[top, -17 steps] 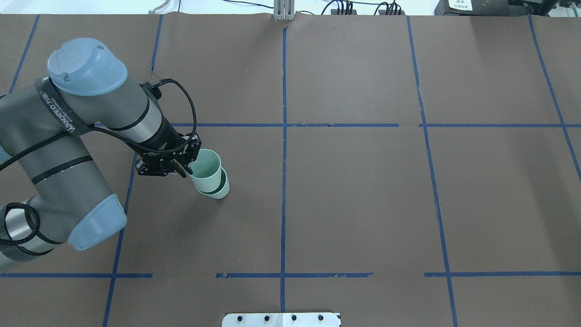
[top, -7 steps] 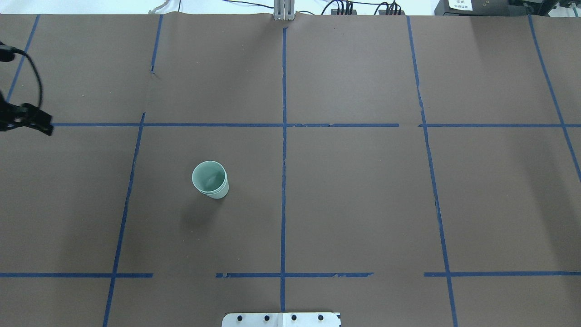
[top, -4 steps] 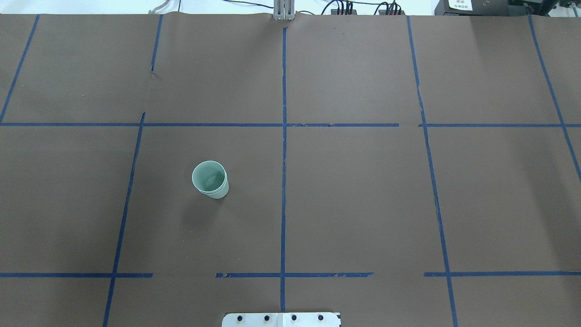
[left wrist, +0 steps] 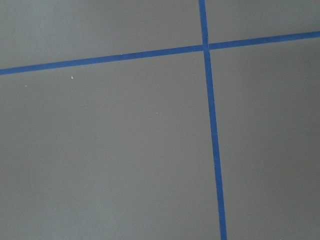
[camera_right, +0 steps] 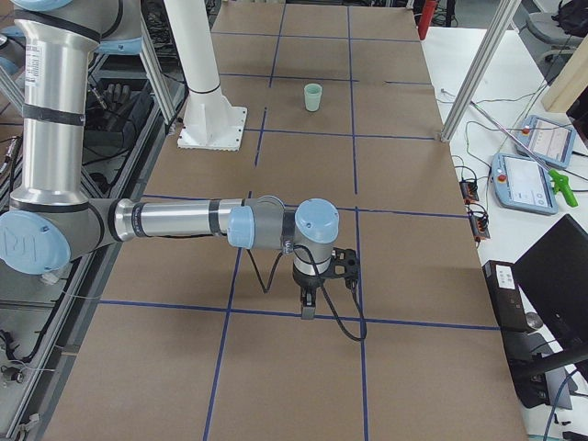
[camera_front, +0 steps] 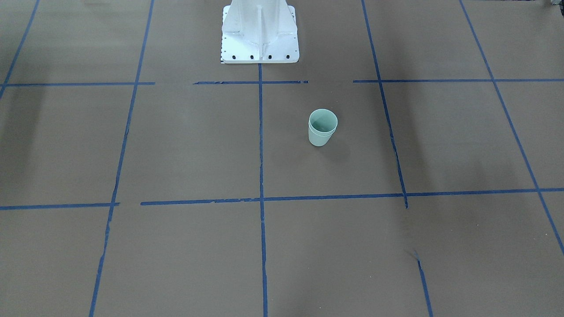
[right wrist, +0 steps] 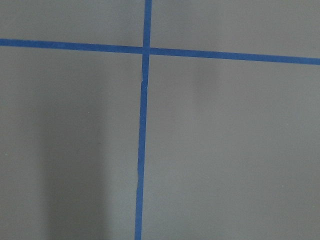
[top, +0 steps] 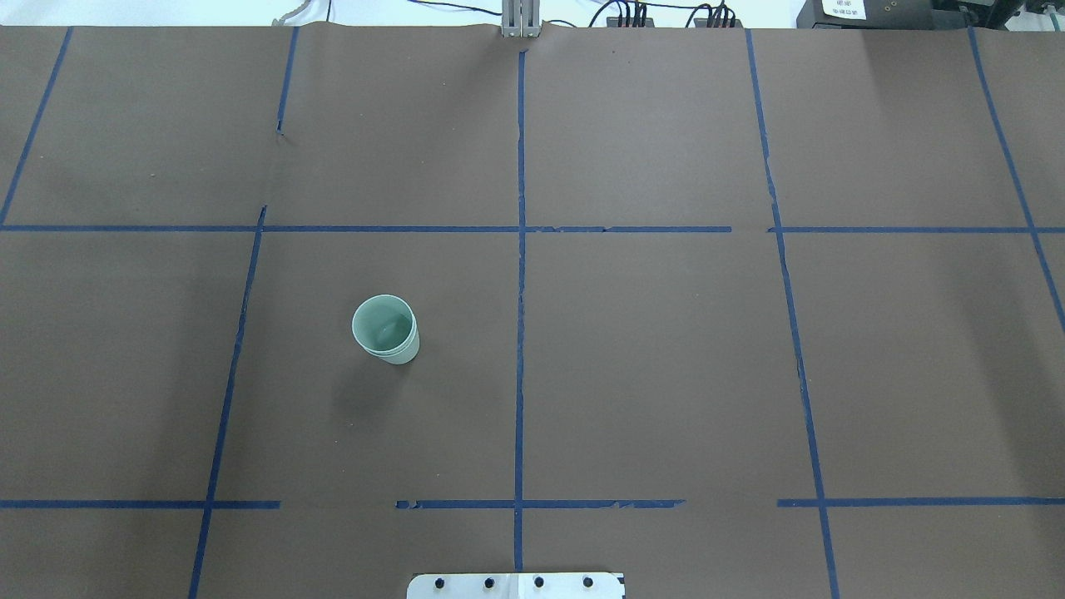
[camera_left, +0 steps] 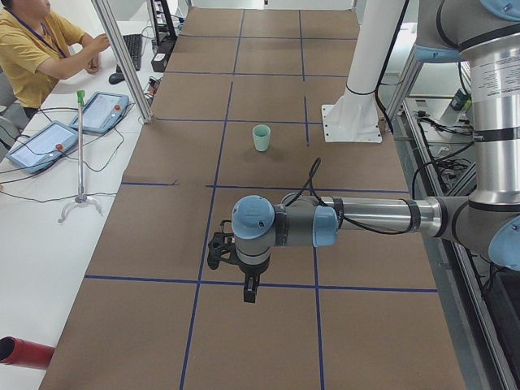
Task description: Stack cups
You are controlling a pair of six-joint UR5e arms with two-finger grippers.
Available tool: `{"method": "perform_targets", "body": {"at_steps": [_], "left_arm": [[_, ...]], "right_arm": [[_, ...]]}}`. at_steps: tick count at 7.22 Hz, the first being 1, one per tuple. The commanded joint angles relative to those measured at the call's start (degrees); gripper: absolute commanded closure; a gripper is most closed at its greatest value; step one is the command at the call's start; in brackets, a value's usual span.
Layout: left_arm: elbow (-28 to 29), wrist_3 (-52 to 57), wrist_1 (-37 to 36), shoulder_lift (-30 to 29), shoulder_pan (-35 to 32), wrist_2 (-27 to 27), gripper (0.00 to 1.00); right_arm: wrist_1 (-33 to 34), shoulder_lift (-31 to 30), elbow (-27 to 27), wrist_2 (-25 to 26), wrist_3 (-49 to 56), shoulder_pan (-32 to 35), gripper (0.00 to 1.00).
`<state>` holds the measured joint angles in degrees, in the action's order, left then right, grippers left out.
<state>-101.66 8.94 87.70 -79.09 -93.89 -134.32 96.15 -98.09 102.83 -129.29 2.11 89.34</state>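
Two pale mint-green cups (top: 384, 329) stand nested, one inside the other, upright on the brown table, left of the centre tape line. The stack also shows in the front view (camera_front: 322, 127), the left view (camera_left: 261, 137) and the right view (camera_right: 313, 96). No gripper touches it. My left gripper (camera_left: 250, 291) hangs pointing down over the table, far from the cups. My right gripper (camera_right: 308, 310) does the same at the other end. Both show only in the side views, so I cannot tell if they are open or shut. The wrist views show only bare table and tape.
Blue tape lines (top: 520, 249) form a grid on the brown table cover. The white robot pedestal (camera_front: 259, 31) stands at the table's robot side. An operator (camera_left: 32, 49) sits beside the table with tablets (camera_left: 99, 112) nearby. A pendant (camera_right: 528, 179) lies on the side bench.
My left gripper was at the cups with the upper cup sitting high in the lower one. It let go and withdrew out of the overhead view to the left. The upper cup sits lower now.
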Motion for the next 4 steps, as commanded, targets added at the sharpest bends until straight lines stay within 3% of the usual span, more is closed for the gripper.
{"method": "perform_targets", "body": {"at_steps": [1,4], "left_arm": [[0.41,0.29,0.28,-0.01,-0.06,-1.03,0.0],[-0.2,0.55,0.54,-0.1,-0.06,-1.03,0.0]], "right_arm": [[0.0,0.0,0.0,0.0,0.0,0.05,0.0],[0.0,0.0,0.0,0.0,0.0,0.05,0.0]]}}
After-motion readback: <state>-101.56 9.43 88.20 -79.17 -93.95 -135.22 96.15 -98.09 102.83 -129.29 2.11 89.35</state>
